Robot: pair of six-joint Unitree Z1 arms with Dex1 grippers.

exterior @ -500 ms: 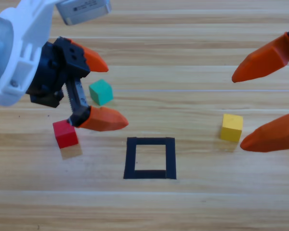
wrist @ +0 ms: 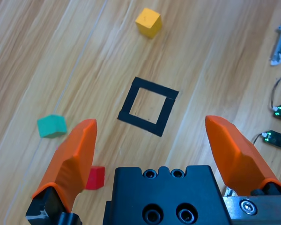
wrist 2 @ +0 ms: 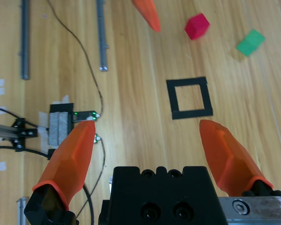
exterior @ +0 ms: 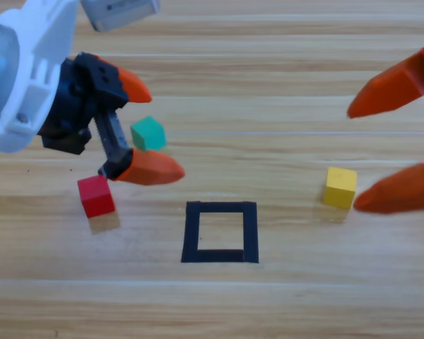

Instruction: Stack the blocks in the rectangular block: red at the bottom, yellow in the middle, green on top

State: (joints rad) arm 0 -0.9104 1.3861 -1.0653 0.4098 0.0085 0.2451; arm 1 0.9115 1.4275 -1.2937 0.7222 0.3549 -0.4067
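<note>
Our left pincer (exterior: 140, 129), jaws apart, has crept slightly left above the red cube (exterior: 96, 195) left of the tape square (exterior: 220, 232), so no block is grasped yet.

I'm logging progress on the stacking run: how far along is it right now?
Nothing is stacked yet: the black tape square holds only bare wood. In hand: the left gripper, jaws open, hovers over the red cube, beside the green cube; it grips nothing. The right gripper waits open by the yellow cube. Left: red into the square, then yellow, then green on top.
</note>
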